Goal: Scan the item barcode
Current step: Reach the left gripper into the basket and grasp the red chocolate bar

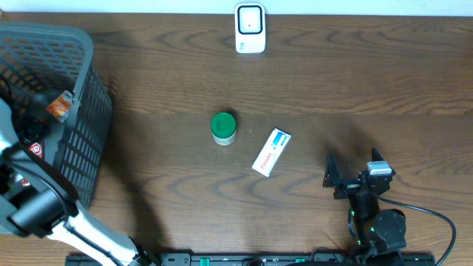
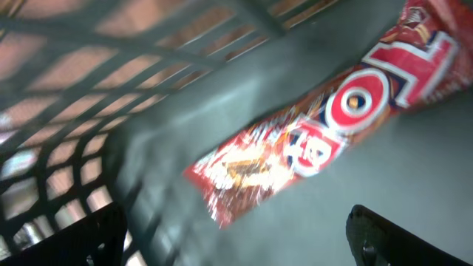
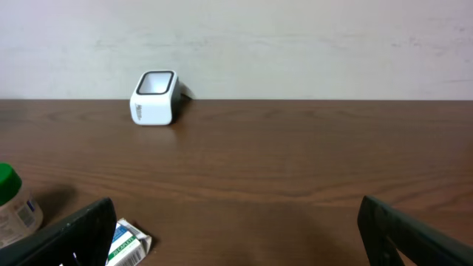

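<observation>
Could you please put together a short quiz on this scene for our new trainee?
1. True or false: the small box lies between the green-capped bottle and the right gripper.
2. What lies under the left gripper inside the basket? A: a red snack packet. B: a banana. C: a mug.
3. Fill in: the jaws of both grippers stand ____.
Key: 1 true; 2 A; 3 open.

Overhead: straight down on the bench (image 1: 310, 74). Left wrist: close inside the basket (image 1: 81, 140). Right wrist: low, facing the scanner (image 3: 154, 98) at upper left, shared with overhead.
</observation>
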Robot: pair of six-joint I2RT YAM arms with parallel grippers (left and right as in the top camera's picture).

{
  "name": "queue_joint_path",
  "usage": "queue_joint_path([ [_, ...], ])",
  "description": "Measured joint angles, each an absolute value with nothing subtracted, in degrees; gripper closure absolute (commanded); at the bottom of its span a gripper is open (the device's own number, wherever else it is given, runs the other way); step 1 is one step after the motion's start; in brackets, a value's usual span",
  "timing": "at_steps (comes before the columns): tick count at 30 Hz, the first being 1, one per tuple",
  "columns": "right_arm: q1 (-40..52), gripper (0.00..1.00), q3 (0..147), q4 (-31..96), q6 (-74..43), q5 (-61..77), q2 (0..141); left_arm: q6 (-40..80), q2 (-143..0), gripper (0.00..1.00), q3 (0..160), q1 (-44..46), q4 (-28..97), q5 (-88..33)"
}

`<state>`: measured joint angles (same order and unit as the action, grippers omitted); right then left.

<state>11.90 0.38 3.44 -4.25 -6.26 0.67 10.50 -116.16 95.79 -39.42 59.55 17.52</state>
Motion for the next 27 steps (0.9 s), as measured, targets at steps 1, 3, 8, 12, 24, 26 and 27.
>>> queue_joint_path([
  [1,11.9,0.01,0.4,3.5,-4.3,-6.3,0.7,9.7,-117.6,0.09,95.8,-39.2,59.1,17.9],
  [3,11.9,0.01,0.4,3.5,-4.3,-6.3,0.7,8.1,-120.0,0.09,95.8,-38.9,58.2,18.7],
  [8,11.9,0.01,0.4,3.4,-4.3,-6.3,0.7,4.6,-123.3,0.09,95.8,-38.3,56.1,19.7],
  [12,11.9,0.01,0.4,3.5,-4.3,-6.3,0.7,3.4,-123.4,0.09,95.8,-38.3,54.9,19.6],
  [24,11.9,0.01,0.4,3.4,-4.3,-6.3,0.7,2.7,-125.7,0.89,95.9,-37.5,53.0,18.5],
  [26,11.9,0.01,0.4,3.4,-4.3,-6.3,0.7,2.6,-125.9,0.93,95.7,-37.4,52.7,18.8],
  [27,11.9,0.01,0.4,3.5,-4.3,-6.3,0.7,2.8,-125.9,0.92,95.7,-37.3,52.8,19.0],
])
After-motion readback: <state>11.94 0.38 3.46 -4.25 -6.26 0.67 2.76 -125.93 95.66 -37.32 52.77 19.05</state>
